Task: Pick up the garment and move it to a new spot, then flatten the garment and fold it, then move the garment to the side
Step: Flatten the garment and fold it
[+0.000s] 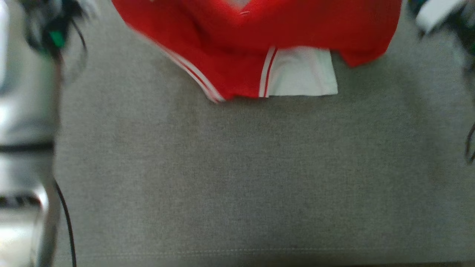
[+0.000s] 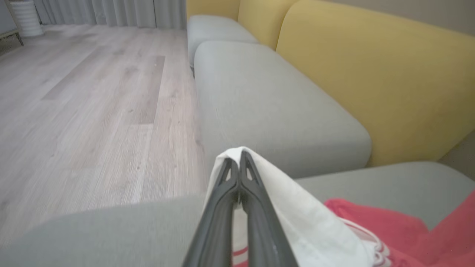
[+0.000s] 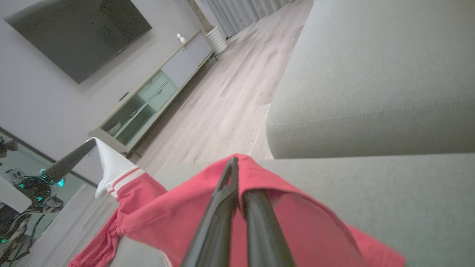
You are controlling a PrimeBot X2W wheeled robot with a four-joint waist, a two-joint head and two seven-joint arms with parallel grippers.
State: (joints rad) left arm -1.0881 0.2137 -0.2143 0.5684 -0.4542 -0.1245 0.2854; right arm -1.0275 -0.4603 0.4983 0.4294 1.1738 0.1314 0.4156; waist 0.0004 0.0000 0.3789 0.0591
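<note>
The left pincer [image 2: 237,157] is clamped on the white part and the right pincer [image 3: 236,165] on the red part of the red and white cloth garment [image 1: 259,44], above the far edge of the grey sofa seat [image 1: 237,174].

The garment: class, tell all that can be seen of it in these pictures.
The garment is soft red cloth with a white panel and white stripe trim. It is crumpled, not flat, lifted at two points over the grey sofa cushion. The left gripper is shut on a white part, the right gripper on red cloth.
</note>
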